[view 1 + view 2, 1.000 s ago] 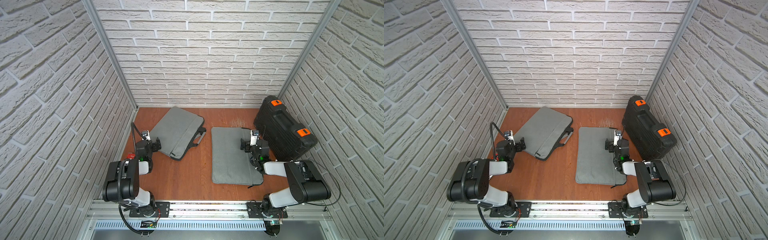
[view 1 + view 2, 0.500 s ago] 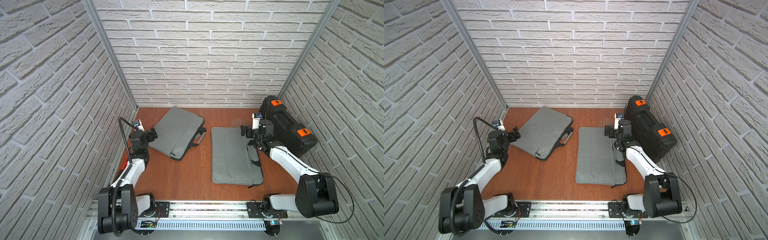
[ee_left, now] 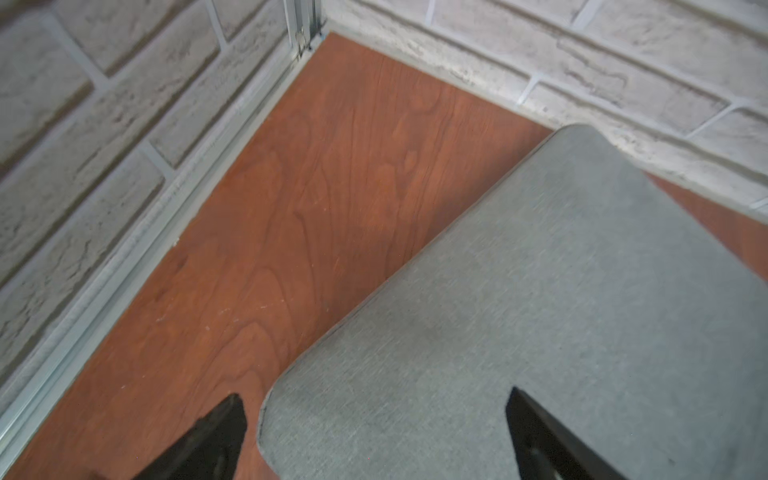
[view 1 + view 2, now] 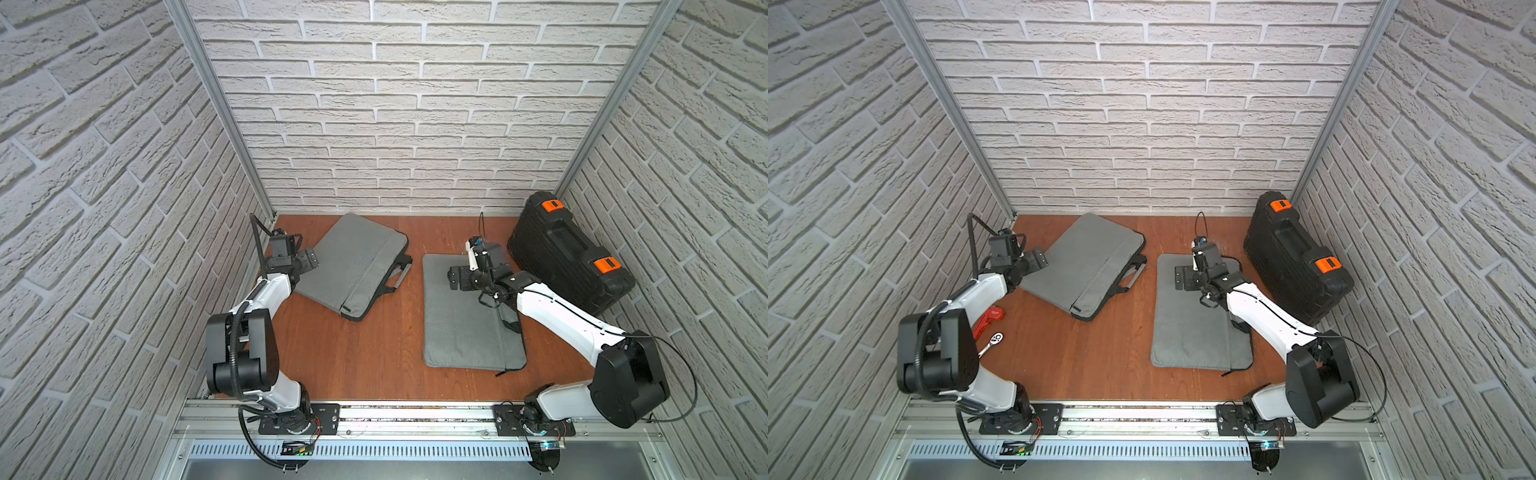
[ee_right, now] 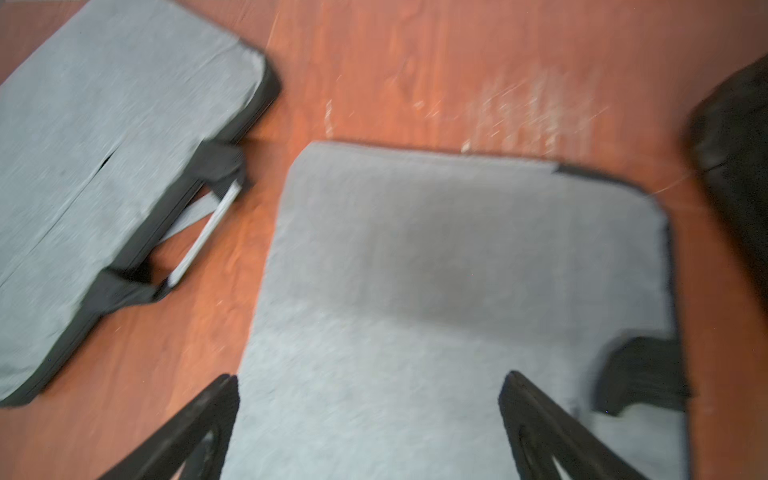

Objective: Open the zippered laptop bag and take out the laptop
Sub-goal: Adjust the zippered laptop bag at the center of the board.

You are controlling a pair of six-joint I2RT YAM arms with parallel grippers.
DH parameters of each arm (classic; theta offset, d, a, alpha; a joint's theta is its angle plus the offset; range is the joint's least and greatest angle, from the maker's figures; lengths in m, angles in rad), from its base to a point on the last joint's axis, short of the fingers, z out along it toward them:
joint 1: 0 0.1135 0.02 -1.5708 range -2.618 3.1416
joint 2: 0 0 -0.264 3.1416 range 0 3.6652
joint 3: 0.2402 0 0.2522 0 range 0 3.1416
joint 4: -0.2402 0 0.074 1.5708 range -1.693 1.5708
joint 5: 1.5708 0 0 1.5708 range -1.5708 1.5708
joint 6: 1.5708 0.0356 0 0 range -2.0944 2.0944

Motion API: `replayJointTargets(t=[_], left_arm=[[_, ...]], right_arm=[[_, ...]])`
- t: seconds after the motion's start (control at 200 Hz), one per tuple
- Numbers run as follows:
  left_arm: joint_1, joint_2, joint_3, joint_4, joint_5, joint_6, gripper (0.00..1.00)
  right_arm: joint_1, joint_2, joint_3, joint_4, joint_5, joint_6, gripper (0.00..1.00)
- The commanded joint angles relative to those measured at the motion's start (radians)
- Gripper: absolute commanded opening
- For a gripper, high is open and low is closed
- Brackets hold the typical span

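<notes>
The left gripper was seen wide open and empty over a corner of the handled laptop bag, laid by the far-left corner of the table. The right gripper, equally spread and empty, was poised over the second grey bag, right of centre.

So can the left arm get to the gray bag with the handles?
Probably yes: the left gripper is open right at a corner of the gray bag, and nothing sits between them.
</notes>
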Motion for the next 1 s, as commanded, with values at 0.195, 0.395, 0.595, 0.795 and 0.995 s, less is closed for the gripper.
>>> replayJointTargets(t=[0.195,0.395,0.595,0.795,0.995], left_arm=[[0.058,0.182,0.188,-0.186,0.029,0.014,0.98],[0.075,0.219,0.213,-0.219,0.071,0.006,0.98],[0.075,0.242,0.19,-0.209,0.14,-0.007,0.95],[0.062,0.216,0.119,-0.18,0.178,-0.029,0.84],[0.034,0.17,0.047,-0.154,0.186,-0.052,0.75]], right_arm=[[0.179,0.186,0.153,-0.056,-0.138,0.194,0.91],[0.258,0.34,0.253,-0.011,-0.191,0.261,0.82],[0.302,0.489,0.377,-0.02,-0.216,0.284,0.72],[0.305,0.602,0.442,0.008,-0.25,0.297,0.57],[0.303,0.7,0.55,-0.022,-0.254,0.261,0.46]])
